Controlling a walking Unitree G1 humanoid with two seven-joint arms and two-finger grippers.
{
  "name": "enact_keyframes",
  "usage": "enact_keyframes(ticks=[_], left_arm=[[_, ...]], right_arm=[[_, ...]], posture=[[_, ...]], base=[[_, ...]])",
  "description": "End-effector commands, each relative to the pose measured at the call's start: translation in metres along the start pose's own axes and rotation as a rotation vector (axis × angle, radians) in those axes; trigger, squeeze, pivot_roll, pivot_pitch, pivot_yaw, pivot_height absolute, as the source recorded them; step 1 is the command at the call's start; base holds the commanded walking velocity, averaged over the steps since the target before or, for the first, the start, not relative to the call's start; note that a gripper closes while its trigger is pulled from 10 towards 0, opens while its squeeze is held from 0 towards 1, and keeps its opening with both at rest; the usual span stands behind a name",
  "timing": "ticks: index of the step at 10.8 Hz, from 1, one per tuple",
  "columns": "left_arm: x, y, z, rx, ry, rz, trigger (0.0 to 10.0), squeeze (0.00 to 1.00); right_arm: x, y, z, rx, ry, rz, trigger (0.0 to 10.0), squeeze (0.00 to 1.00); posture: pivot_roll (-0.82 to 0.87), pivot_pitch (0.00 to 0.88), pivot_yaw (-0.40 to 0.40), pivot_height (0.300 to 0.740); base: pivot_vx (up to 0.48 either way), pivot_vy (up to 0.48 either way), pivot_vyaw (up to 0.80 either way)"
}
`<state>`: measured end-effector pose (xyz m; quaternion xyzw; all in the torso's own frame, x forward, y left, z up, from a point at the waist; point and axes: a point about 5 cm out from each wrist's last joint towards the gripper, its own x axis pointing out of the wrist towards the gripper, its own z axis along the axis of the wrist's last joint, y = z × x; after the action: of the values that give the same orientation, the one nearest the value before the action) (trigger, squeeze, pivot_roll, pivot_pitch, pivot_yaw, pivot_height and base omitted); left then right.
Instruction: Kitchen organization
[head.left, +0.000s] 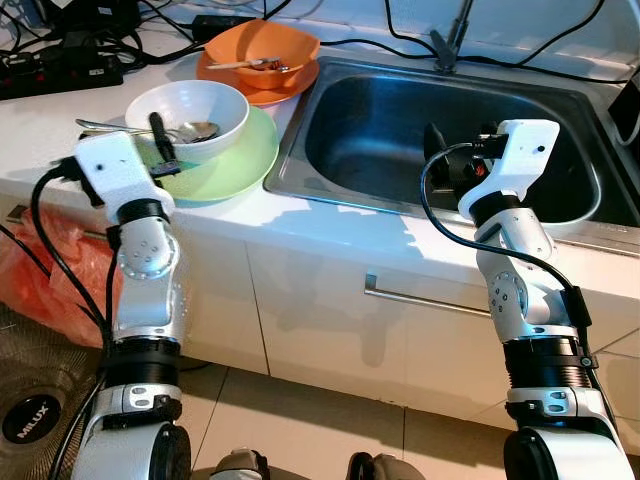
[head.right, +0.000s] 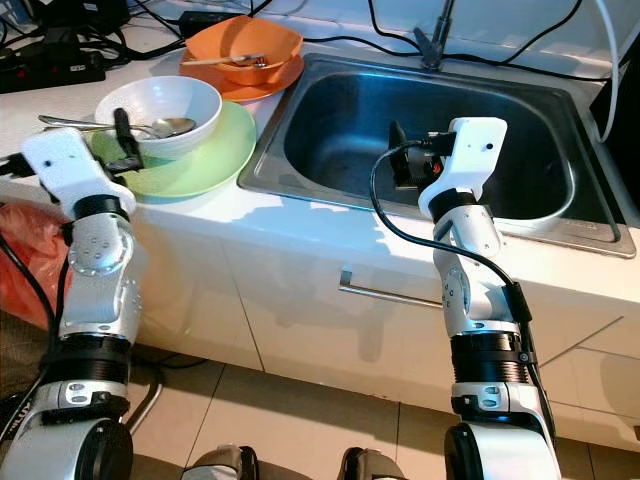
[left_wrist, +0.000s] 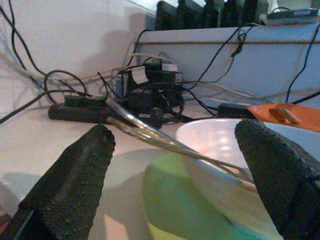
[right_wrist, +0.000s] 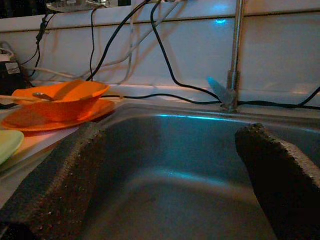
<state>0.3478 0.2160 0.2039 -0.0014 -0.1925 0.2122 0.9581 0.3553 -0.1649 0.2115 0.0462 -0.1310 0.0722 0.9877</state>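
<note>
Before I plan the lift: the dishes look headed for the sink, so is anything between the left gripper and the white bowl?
Nothing visible blocks it. The left gripper, fingers open, faces the white bowl on the green plate. Two spoons rest in the bowl, their handles sticking out over its rim towards the gripper.

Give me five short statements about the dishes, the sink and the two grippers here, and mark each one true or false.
1. The white bowl sits on the green plate. True.
2. The orange bowl lies inside the sink. False: it sits on an orange plate on the counter, beside the sink.
3. The right gripper is held over the sink basin with its fingers open. True.
4. The left gripper is shut on a spoon. False: its fingers are open and hold nothing; the spoon rests in the white bowl.
5. The sink holds a stack of plates. False: no plates show in the basin.
</note>
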Motion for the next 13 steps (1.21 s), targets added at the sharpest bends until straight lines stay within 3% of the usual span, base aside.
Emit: enact_keyframes(ticks=[1,5,6,7,10,13], left_arm=[[0.004,-0.001,0.004,-0.021,-0.018,-0.010,10.0,0.00],[0.011,-0.002,0.004,-0.057,-0.013,-0.038,10.0,0.00],[0.013,-0.004,0.006,-0.096,-0.018,-0.056,6.3,0.00],[0.014,-0.006,0.008,-0.106,-0.029,-0.064,0.0,0.00],[0.012,-0.006,0.006,-0.109,-0.027,-0.067,0.0,0.00],[0.009,-0.016,0.008,-0.131,-0.024,-0.094,0.0,0.00]], right_arm=[[-0.001,-0.005,0.004,0.006,-0.008,-0.015,10.0,0.60],[-0.001,-0.005,0.003,0.012,-0.005,-0.019,10.0,0.60],[-0.001,-0.005,0.004,0.013,-0.007,-0.020,10.0,0.60],[-0.001,-0.005,0.004,0.012,-0.007,-0.022,10.0,0.60],[0.000,-0.005,0.004,0.013,-0.006,-0.022,10.0,0.60],[0.000,-0.004,0.003,0.017,-0.007,-0.023,10.0,0.60]], posture=[[-0.03,0.132,-0.036,0.740],[-0.03,0.131,-0.033,0.740],[-0.03,0.131,-0.034,0.740],[-0.03,0.131,-0.034,0.740],[-0.03,0.132,-0.035,0.740],[-0.03,0.130,-0.031,0.740]], base=[[0.000,0.000,0.00],[0.000,0.000,0.00],[0.000,0.000,0.00],[0.000,0.000,0.00],[0.000,0.000,0.00],[0.000,0.000,0.00]])
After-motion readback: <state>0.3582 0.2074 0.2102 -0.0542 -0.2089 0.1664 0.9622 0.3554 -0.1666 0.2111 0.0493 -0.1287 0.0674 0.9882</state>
